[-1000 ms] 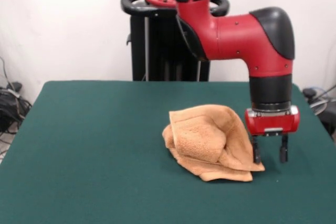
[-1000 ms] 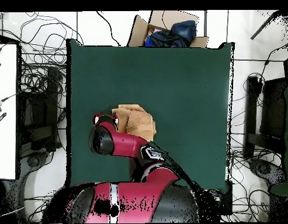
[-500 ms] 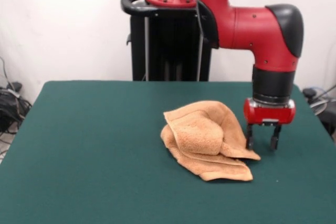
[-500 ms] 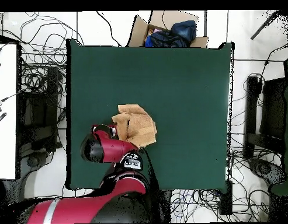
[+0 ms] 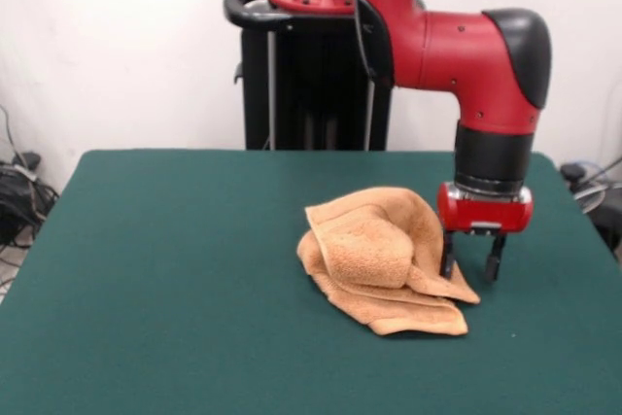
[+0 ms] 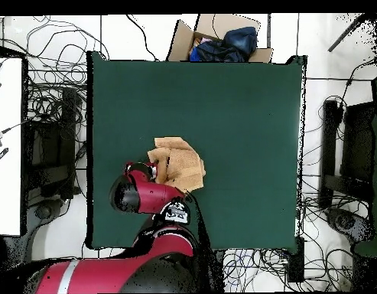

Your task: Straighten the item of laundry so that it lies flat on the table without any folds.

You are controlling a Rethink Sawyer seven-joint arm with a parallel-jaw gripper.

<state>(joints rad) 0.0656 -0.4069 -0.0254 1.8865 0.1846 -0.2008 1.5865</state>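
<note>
The orange-tan towel point(image 5: 384, 258) lies bunched and folded over itself on the dark green table point(image 5: 175, 279), right of centre in the front view. In the overhead view the towel point(image 6: 178, 162) sits near the table's point(image 6: 237, 115) middle, slightly left. My gripper point(image 5: 471, 267) hangs at the towel's right edge, open, with its left finger against the cloth and the right finger just off it over bare felt. Nothing is held. Seen from overhead, the arm point(image 6: 141, 195) covers the gripper and the towel's lower left corner.
A cardboard box point(image 6: 214, 40) with dark blue cloth stands just past the table's top edge in the overhead view. Cables lie on the floor all around. The black pedestal point(image 5: 311, 75) rises behind the table.
The towel stayed much the same bunched heap in the same place. The gripper moved back and left along the towel's right edge, staying open.
</note>
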